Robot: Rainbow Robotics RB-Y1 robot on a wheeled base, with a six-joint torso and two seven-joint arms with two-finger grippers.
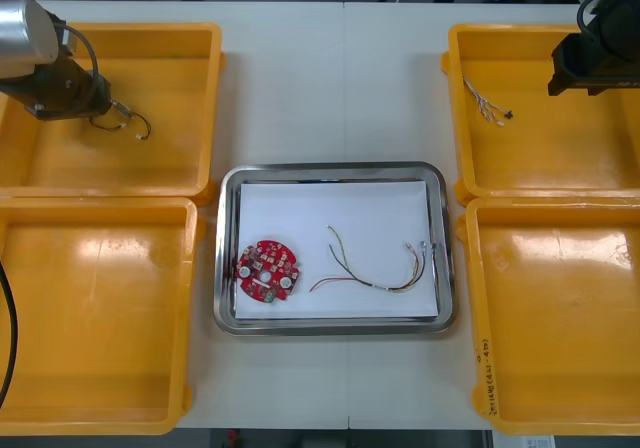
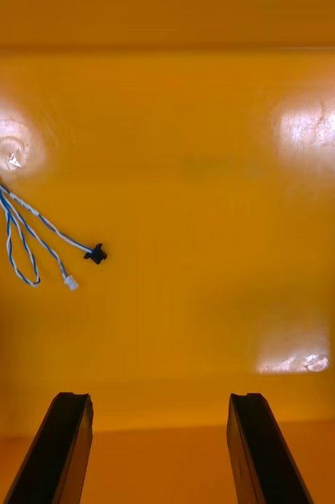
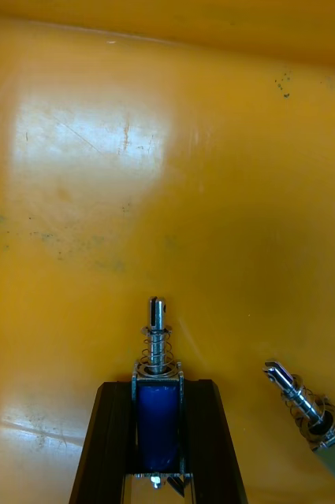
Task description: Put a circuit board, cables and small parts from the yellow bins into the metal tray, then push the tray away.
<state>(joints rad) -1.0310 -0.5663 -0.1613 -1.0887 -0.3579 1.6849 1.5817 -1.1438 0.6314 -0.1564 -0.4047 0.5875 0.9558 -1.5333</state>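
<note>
Starting closest to me: the two near yellow plastic bins (image 1: 100, 318) sit at either side of the light table (image 1: 340, 78). The right-hand one runs off the frame edge, and there's some scribble on its rim I can't read. Between the bins is the shiny metal tray (image 1: 228, 268) with its white inside. The round red circuit board (image 1: 267, 271) lies toward the tray's left end. To its right, apart from it, is a thin red and yellow cable (image 1: 375, 273) with a greenish strand, loosely curved.

Further out, the left arm (image 1: 30, 33) hangs over the far left bin (image 1: 150, 168), wrist angled down at the floor. On its wrist cam the left gripper (image 3: 158, 386) is clamped on a small metal part (image 3: 158, 409) with a blue body and a spring-wound pin poking out past the fingertips. The part's other end is in view between the fingers, but I can't tell if it's off the floor. A second small metal part (image 3: 313, 413) of the same sort lies just beside it on the bin floor, not touching, half cut off. In the front view, thin dark wires (image 1: 135, 123) curl out by the gripper, and I can't make out what they're attached to.

The right arm (image 1: 610, 28) is over the far right bin (image 1: 540, 168), mostly out of frame. The right gripper (image 2: 159, 398) has its fingers spread wide above bare bin floor. The twisted blue and white cable (image 2: 25, 228) lies on that floor, out past one finger and well apart, with one end running out of shot.
</note>
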